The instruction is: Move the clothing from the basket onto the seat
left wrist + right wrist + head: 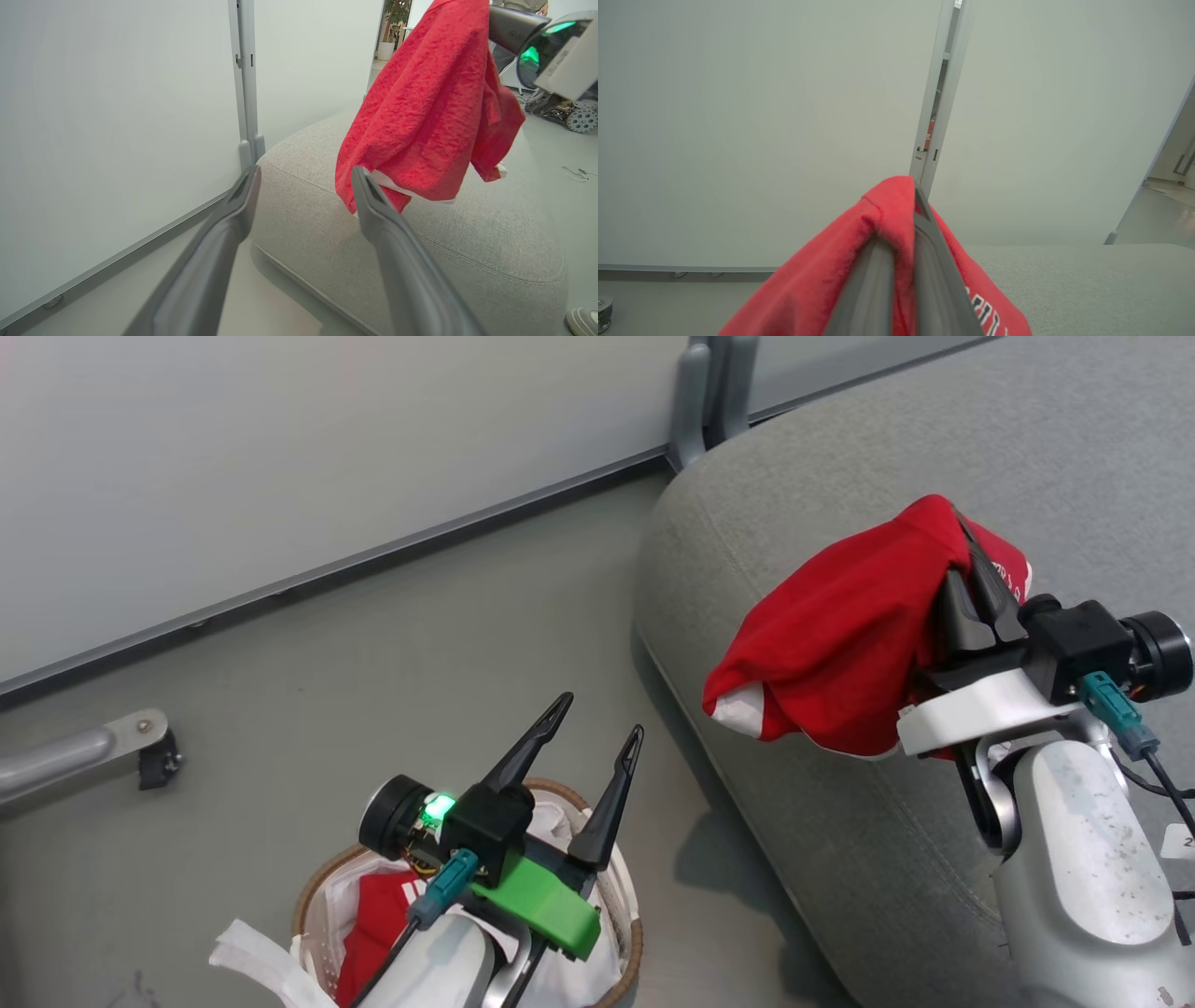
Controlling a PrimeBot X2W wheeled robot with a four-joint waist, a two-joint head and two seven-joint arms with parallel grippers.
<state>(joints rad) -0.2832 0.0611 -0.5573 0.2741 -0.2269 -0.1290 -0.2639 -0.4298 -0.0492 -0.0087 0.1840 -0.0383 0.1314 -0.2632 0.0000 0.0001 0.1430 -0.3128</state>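
Garments, two: lettered garment [831, 635] clamped in right tool [919, 193], second garment [373, 919] in basket [301, 905]; left tool [599, 716] spread.

I am facing pale partition panels [280, 457] that are meeting at a grey upright post [711, 392] far ahead. A smooth grey floor [392, 663] is spreading beneath them in even light, and a potted plant [396, 18] is standing far beyond.
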